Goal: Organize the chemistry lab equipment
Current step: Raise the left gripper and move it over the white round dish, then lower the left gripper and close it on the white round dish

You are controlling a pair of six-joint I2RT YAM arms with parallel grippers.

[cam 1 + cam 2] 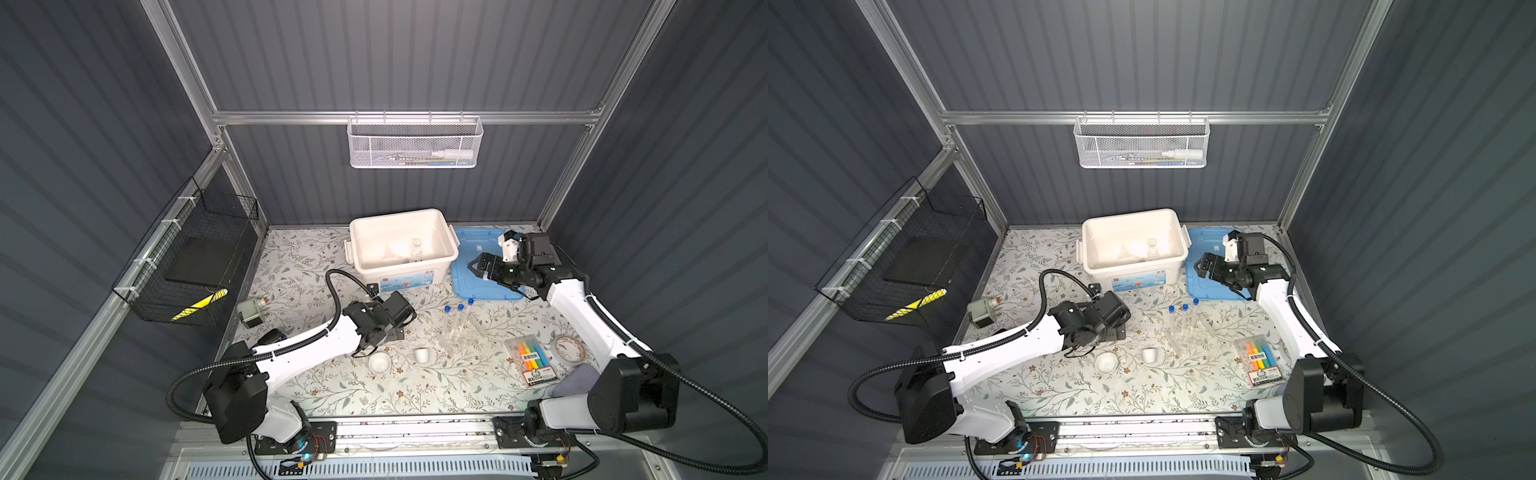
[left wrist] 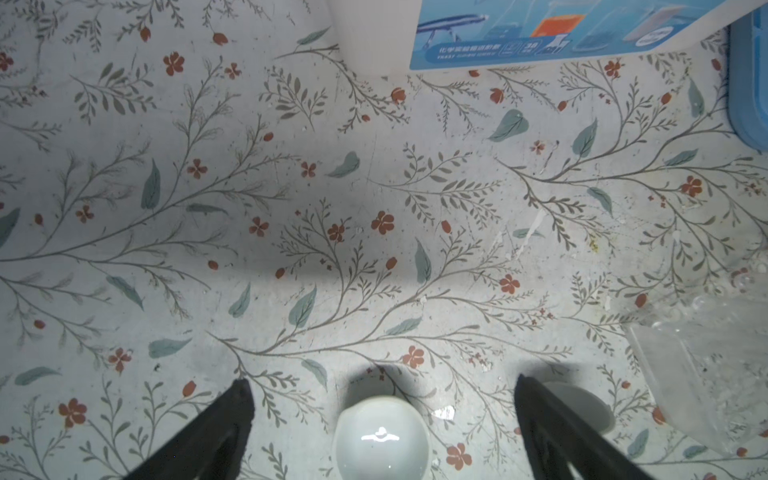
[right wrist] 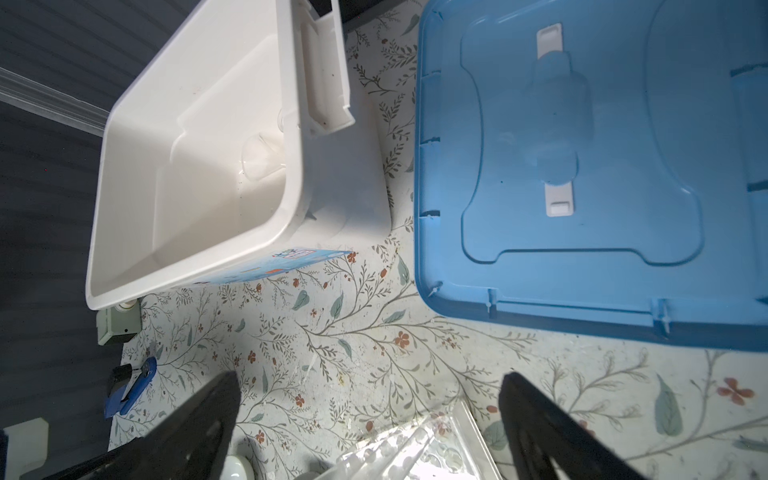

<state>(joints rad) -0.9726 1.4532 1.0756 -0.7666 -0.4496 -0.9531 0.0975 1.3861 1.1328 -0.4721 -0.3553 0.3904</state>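
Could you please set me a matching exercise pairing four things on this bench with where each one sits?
Things
1. small glass flask
2. test tubes
3. white mortar bowl
4. pack of highlighters

Places
a. standing in the clear rack
b. inside the white bin
c. on the table beside the roll of tape
d. on the table beside the small white cup

Pairs: 1-b, 2-a, 3-d, 4-c
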